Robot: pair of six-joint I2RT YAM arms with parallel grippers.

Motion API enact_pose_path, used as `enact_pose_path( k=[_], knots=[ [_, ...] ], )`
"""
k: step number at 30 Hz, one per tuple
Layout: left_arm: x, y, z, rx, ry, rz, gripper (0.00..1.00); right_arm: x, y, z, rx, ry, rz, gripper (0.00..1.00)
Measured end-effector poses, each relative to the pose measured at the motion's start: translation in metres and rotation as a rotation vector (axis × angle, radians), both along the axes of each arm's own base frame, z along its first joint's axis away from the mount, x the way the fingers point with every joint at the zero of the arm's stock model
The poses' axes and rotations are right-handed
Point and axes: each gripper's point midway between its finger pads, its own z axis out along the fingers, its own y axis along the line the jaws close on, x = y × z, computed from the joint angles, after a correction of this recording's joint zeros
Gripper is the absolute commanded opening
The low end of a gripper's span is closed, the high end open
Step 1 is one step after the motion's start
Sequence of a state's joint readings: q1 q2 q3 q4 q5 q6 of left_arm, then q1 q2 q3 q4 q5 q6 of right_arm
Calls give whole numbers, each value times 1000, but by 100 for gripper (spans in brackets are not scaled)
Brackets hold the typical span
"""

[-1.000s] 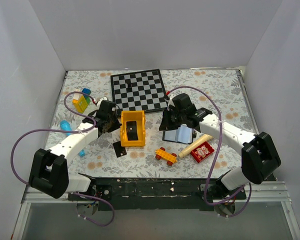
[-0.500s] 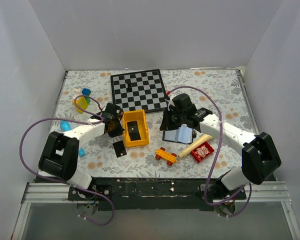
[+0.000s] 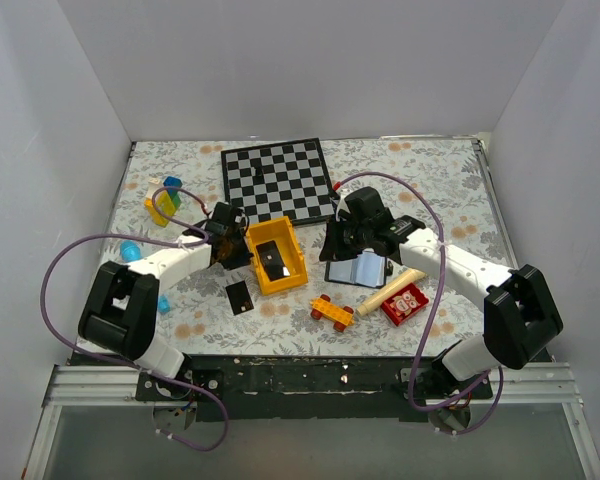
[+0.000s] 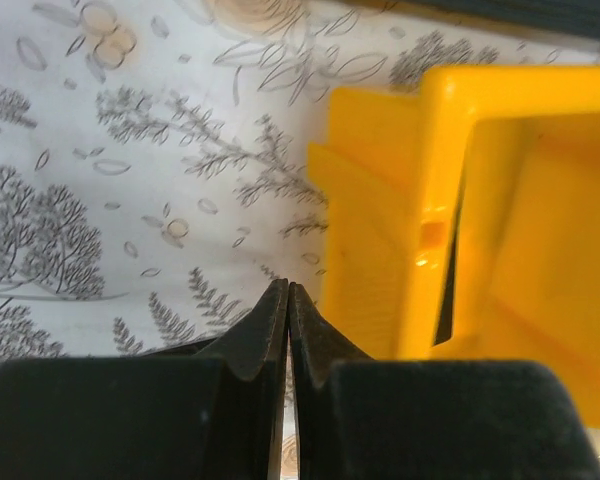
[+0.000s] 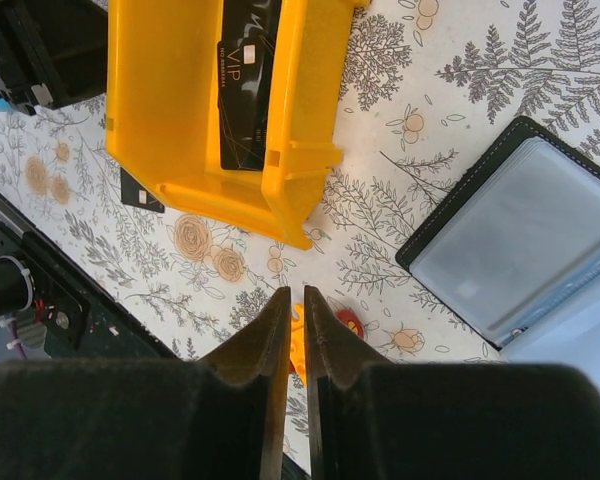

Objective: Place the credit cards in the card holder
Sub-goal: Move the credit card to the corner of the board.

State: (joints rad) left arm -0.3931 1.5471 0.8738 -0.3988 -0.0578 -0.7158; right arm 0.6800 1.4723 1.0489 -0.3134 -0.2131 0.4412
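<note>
1. Yellow bin point(image 5: 290, 150) holds at least 2 credit cards point(image 5: 248, 85); left jaws, clenched and empty, sit just beside its wall, having just pushed it to the right.
2. Right jaws, barely parted, hover empty near the open card holder point(image 5: 510, 250).

Plain white walls point(image 3: 300, 70) enclose a table point(image 3: 430, 170) covered in floral-patterned cloth.

We see a table point(image 3: 430, 180) under a floral cloth, with a chessboard point(image 3: 277, 180) at the far side and a yellow bin point(image 3: 275, 258) just nearer. A black credit card point(image 3: 240, 297) lies flat beside the bin's near left corner. The open card holder point(image 3: 358, 268) lies to the bin's right, and a brick toy car point(image 3: 331, 311), a wooden stick point(image 3: 390, 291) and a red packet point(image 3: 405, 304) sit near the front edge, with coloured blocks point(image 3: 165, 200) at far left.
</note>
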Motion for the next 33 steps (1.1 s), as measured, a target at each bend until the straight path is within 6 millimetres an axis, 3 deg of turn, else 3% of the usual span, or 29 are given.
enact_pose_path(
  k=[8, 17, 27, 33],
  knots=[
    [-29, 14, -23, 41, 78, 14, 0, -2, 1, 0, 6, 5, 7, 18],
    [-37, 11, -25, 33, 79, 35, 0, -10, -6, -2, 5, 5, 7, 18],
    [-86, 2, -25, -1, 115, 39, 0, -17, -11, -6, 7, 8, 9, 18],
    [-104, 11, -23, 41, 141, 48, 29, -17, -10, -6, 13, 3, 11, 18]
  ],
)
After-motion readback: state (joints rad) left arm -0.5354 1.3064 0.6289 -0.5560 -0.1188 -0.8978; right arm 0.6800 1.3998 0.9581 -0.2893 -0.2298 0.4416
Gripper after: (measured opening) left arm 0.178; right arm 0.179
